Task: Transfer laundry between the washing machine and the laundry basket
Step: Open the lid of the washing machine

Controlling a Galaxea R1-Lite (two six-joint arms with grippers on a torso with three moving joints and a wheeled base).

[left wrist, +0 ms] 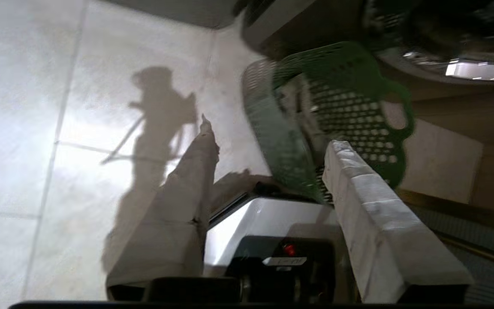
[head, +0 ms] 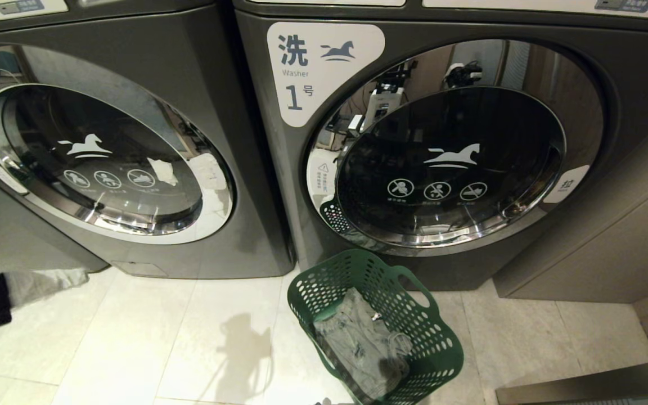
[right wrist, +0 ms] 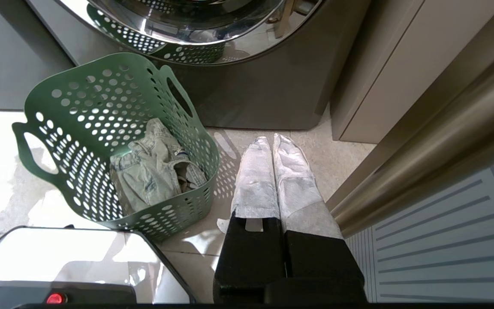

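Head view, laundry basket [head: 436, 343]: green, on floor at six o'clock of the right-hand washer [head: 279, 185] labelled 1.
Laundry [head: 358, 343]: inside basket.
Left gripper [left wrist: 268, 146]: fingers spread, empty.
Right gripper [right wrist: 270, 143]: fingers pressed together, empty.

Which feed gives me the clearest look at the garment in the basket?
The right wrist view: the garment lies unobstructed in the basket, seams visible. The head view shows it smaller and dimmer; the left wrist view shows a blurred sliver.
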